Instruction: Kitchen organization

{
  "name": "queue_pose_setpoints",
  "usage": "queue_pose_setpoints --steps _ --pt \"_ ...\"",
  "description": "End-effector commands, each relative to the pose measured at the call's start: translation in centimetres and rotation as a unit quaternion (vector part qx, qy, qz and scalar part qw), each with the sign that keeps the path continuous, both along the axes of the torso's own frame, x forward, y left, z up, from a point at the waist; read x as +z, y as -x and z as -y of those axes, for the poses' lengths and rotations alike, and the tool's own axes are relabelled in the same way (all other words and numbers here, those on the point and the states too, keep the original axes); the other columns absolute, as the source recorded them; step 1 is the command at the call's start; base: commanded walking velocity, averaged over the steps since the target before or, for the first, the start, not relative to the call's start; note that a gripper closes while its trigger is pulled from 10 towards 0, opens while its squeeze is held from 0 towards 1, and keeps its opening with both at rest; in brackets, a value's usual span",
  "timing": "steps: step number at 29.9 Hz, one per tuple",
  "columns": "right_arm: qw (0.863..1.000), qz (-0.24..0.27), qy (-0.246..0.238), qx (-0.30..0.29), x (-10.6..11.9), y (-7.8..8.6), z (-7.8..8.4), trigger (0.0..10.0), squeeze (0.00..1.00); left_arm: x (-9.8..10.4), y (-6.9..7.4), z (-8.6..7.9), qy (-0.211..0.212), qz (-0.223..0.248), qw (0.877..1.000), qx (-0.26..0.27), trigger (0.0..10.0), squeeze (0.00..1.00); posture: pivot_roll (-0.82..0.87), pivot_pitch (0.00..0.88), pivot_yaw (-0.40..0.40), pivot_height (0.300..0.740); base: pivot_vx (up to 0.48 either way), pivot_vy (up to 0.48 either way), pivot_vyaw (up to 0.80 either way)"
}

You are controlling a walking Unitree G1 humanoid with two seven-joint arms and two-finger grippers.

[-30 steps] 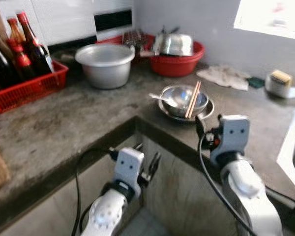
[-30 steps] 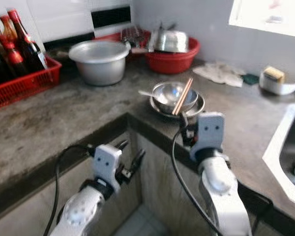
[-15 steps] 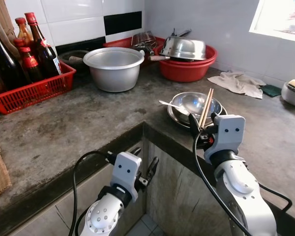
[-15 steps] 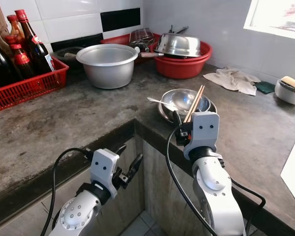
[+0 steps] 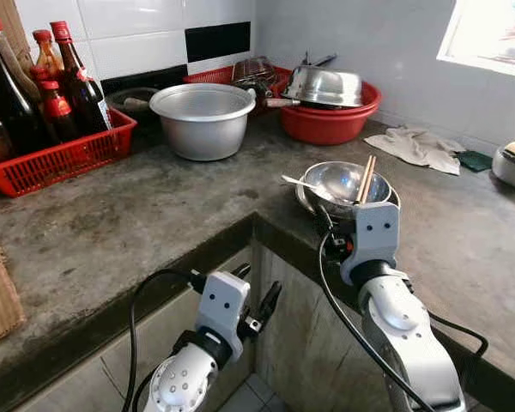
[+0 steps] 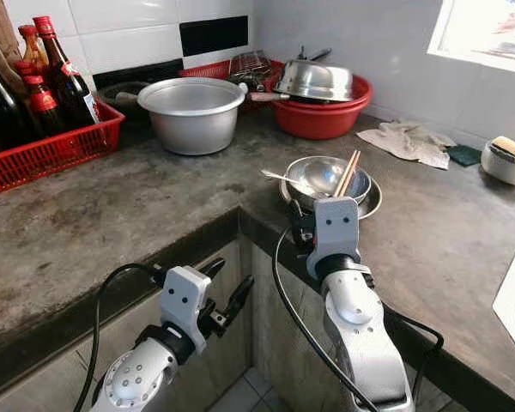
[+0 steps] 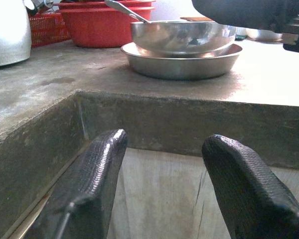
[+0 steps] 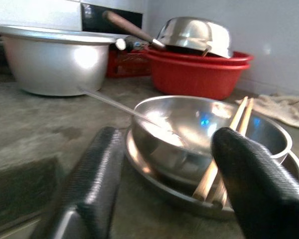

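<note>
I have the right gripper [image 8: 164,184] raised at the near edge of the counter [image 5: 129,223], fingers spread wide and holding nothing, and the steel bowl [image 5: 342,180] sits ahead of it and a little to the right, just past the fingertips on the far side. The bowl rests nested in a shallow steel plate [image 6: 367,202] close to the inner corner of the counter. Through the right wrist camera the bowl sits off to the right, partly behind my right finger, so the line of approach is forward and a little to the right. What matters for the next move, I judge, is the pair of chopsticks [image 8: 229,144]: they lean against the bowl's right side with their long axis running near to far, tips up over the far rim, almost parallel to my reach. A spoon [image 6: 285,180] lies the other way, its handle sticking out over the bowl's left rim. The left gripper [image 7: 164,194] is also unclenched and empty, but it hangs below counter level in front of the cabinet face, looking up at the plate, so the right arm is clearly the nearer one. Reaching forward, I would risk knocking the chopsticks off the rim.
</note>
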State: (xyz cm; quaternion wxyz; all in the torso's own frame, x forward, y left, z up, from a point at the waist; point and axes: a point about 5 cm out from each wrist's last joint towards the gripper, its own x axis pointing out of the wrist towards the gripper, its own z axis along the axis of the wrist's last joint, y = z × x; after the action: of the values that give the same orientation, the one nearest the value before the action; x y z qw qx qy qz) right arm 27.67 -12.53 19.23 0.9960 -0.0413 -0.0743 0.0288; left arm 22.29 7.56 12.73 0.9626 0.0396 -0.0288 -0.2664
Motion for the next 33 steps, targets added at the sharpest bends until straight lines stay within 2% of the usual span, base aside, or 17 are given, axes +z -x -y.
queue_pose_setpoints --steps 1,8,9,10,14,17,20,33 --pt "1.0 0.019 0.0 -0.008 0.7 -0.2 0.1 10.0 1.0 -0.1 0.2 0.2 0.004 -0.002 1.0 -0.004 10.0 0.0 0.08 0.007 -0.063 0.74 0.0 0.0 0.0" --pt "0.999 0.032 0.005 -0.023 1.1 -0.2 0.2 10.0 1.0 -0.1 0.2 0.2 0.003 -0.004 1.0 -0.005 10.0 0.0 0.08 0.013 -0.066 0.74 0.0 0.0 0.0" --pt "0.999 0.026 0.013 -0.031 0.8 -0.3 0.4 10.0 0.59 -0.2 0.2 0.2 0.004 -0.004 1.0 -0.006 10.0 0.0 0.08 0.013 -0.066 0.74 0.0 0.0 0.0" --pt "0.998 0.0 0.019 -0.054 -0.4 -0.5 0.7 10.0 0.0 -0.1 0.2 0.3 0.006 -0.003 1.0 -0.008 10.0 0.0 0.08 0.018 -0.066 0.74 0.0 0.0 0.0" --pt "0.997 -0.023 0.012 -0.078 -1.4 -0.7 0.9 10.0 0.0 0.1 0.2 0.5 0.009 0.0 1.0 -0.013 10.0 0.0 0.09 0.021 -0.071 0.74 0.0 0.0 0.0" --pt "0.996 -0.026 0.008 -0.082 -1.5 -0.7 0.9 10.0 0.0 0.1 0.3 0.5 0.008 0.0 1.0 -0.014 10.0 0.0 0.09 0.021 -0.071 0.74 0.0 0.0 0.0" --pt "0.996 -0.025 -0.009 -0.09 -1.3 -1.0 0.2 10.0 0.0 0.1 0.3 0.5 0.009 0.0 1.0 -0.015 10.0 0.0 0.09 0.024 -0.069 0.74 0.0 0.0 0.0" --pt "0.993 -0.03 -0.03 -0.114 -1.3 -1.4 0.4 10.0 0.0 0.1 0.4 0.5 0.008 0.0 1.0 -0.016 10.0 0.0 0.08 0.025 -0.069 0.74 0.0 0.0 0.0"
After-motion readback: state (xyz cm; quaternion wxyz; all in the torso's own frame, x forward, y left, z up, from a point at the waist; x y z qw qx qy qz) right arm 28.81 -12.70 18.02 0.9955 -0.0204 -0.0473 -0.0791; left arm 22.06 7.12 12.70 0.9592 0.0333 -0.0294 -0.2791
